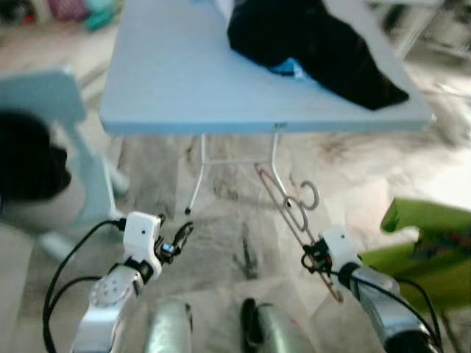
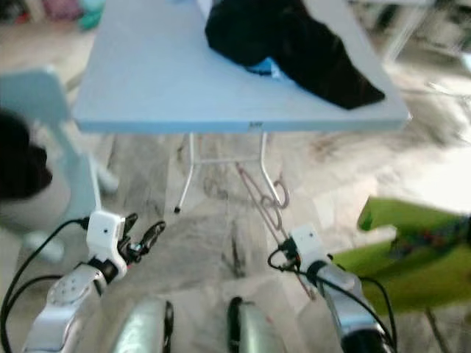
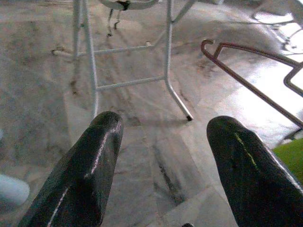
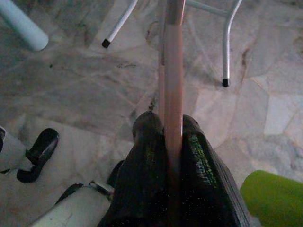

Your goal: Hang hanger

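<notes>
A thin pinkish wire hanger (image 1: 283, 200) is held in the air in front of the blue table (image 1: 184, 81), its hook (image 1: 309, 195) curling to the right. My right gripper (image 1: 315, 259) is shut on the hanger's bar (image 4: 173, 94), low at the right. The left gripper (image 1: 180, 239) hovers low at the left, open, with nothing between its fingers (image 3: 85, 170). The hanger (image 3: 251, 80) also appears off to one side in the left wrist view.
A black garment (image 1: 316, 44) over something blue lies on the table's far right. White table legs (image 1: 202, 165) stand on the marble floor. A pale blue chair (image 1: 59, 147) with a dark item is at the left. A lime green object (image 1: 434, 243) sits at the right.
</notes>
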Tool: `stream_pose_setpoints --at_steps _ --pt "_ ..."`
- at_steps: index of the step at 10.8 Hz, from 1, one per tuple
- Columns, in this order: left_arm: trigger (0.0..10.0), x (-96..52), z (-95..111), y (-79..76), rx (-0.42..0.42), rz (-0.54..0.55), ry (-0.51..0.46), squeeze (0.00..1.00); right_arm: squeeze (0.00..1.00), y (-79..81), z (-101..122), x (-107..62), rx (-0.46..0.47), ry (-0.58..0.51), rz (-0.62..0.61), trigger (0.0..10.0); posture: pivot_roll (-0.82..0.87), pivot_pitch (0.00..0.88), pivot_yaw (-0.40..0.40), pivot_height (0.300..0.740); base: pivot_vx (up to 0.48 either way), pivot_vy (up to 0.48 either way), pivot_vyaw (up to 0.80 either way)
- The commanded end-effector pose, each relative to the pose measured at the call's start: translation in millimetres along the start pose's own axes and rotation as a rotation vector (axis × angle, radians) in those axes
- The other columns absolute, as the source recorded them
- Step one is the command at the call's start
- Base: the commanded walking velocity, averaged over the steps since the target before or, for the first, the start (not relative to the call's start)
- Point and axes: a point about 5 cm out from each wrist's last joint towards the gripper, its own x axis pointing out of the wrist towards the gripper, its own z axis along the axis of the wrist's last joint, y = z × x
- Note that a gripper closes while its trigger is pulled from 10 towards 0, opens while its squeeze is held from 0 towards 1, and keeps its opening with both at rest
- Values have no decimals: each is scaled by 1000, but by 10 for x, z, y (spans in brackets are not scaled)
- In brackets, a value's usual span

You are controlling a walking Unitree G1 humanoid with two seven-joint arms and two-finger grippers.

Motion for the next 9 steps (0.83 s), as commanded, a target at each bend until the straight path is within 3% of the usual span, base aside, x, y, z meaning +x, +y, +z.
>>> stream_pose_setpoints --at_steps 1,7,9 --pt "10000 -26 -25 12 1 -9 21 0 0 77 -68 -8 19 23 8 10000 13 247 -74 740 0 480 -800" --pt "10000 29 4 38 4 5 4 0 0 29 -68 -14 67 44 -53 10000 9 230 -76 740 0 461 -800" --pt "10000 49 19 49 23 -8 3 0 0 23 -88 3 131 49 -95 10000 12 226 -73 740 0 396 -800"
